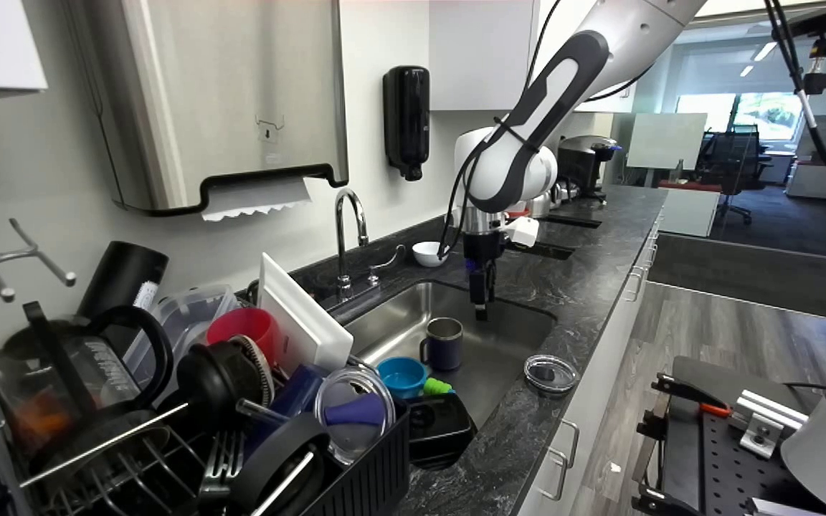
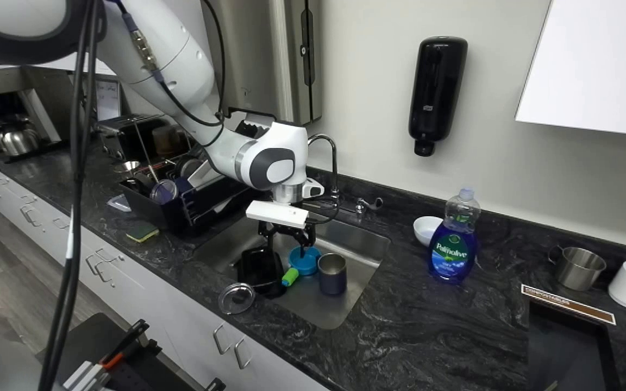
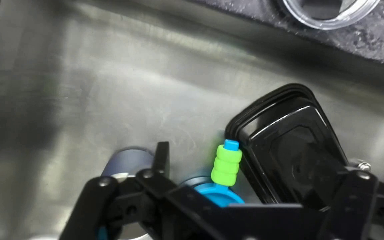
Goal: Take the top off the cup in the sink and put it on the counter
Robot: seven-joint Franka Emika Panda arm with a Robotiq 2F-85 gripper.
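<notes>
The top, a clear round lid with a pale rim, lies on the counter by the sink's front edge. It also shows in an exterior view and partly in the wrist view. The dark cup stands upright in the steel sink, its steel inside showing, no lid on it; it also shows in an exterior view. In the wrist view the cup is partly hidden by a finger. My gripper is open and empty above the sink, beside and higher than the cup.
A blue dish with a green handle and a black container lie in the sink. The tap rises behind. A full dish rack and a soap bottle flank the sink. A white bowl stands behind.
</notes>
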